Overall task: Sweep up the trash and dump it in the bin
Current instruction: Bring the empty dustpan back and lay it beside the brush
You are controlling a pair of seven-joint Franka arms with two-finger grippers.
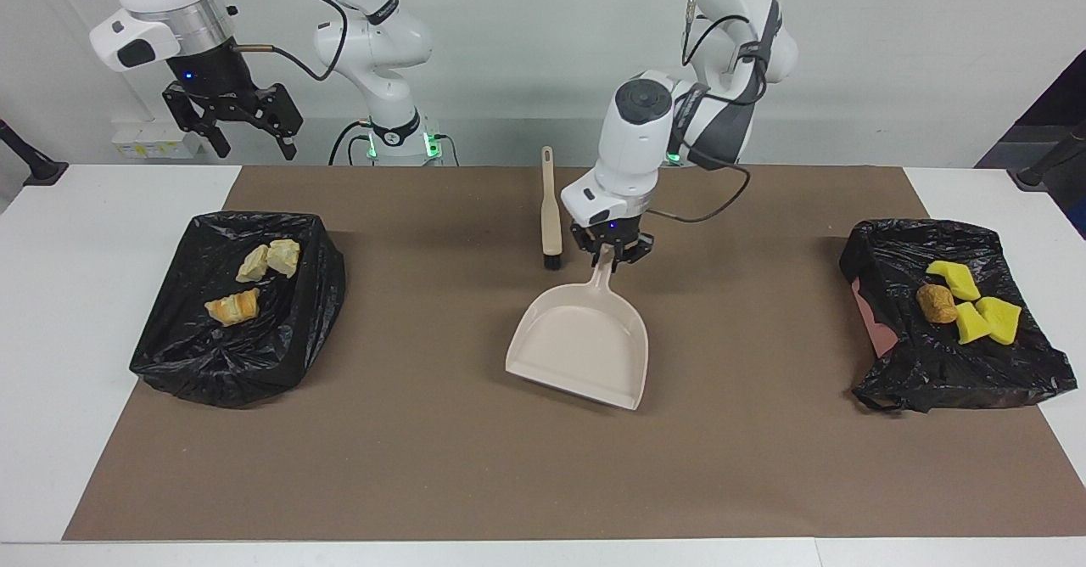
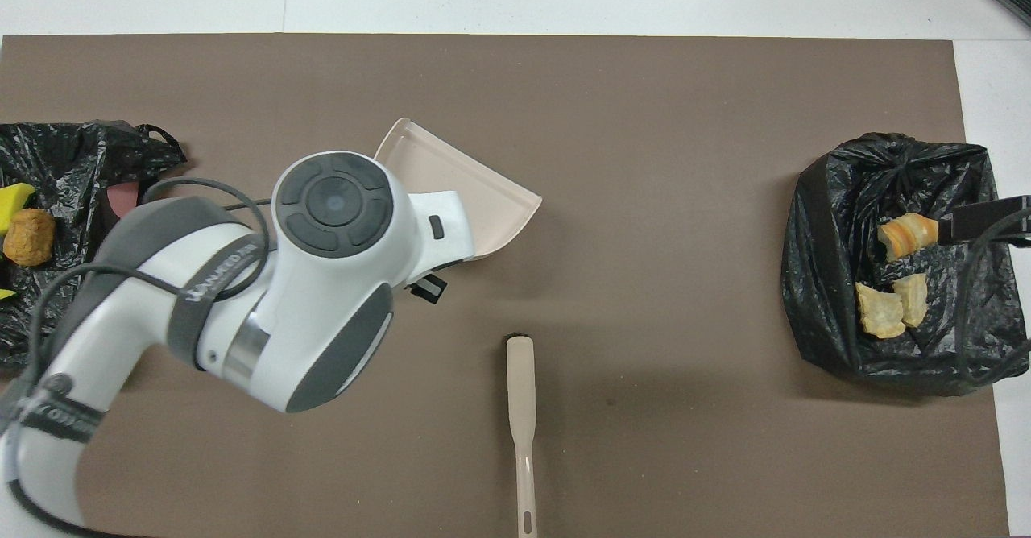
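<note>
My left gripper (image 1: 608, 258) is shut on the handle of the beige dustpan (image 1: 581, 342), near the middle of the brown mat. The pan (image 2: 463, 184) tilts with its mouth away from the robots, low over the mat; I cannot tell whether it touches. A beige brush (image 1: 551, 206) lies beside it, nearer the robots. Three bread chunks (image 1: 233, 305) lie in the black-bagged bin (image 1: 195, 355) at the right arm's end. Yellow spongy pieces (image 1: 988, 317) and a brown lump (image 1: 936, 303) lie in the other black-bagged bin (image 1: 950, 372). My right gripper (image 1: 249, 138) waits open, raised over the table edge by its bin.
The brush (image 2: 522, 409) lies lengthwise with its bristle end pointing away from the robots. The brown mat (image 1: 475, 465) covers most of the white table. Both bins (image 2: 838, 200) sit at the mat's two ends.
</note>
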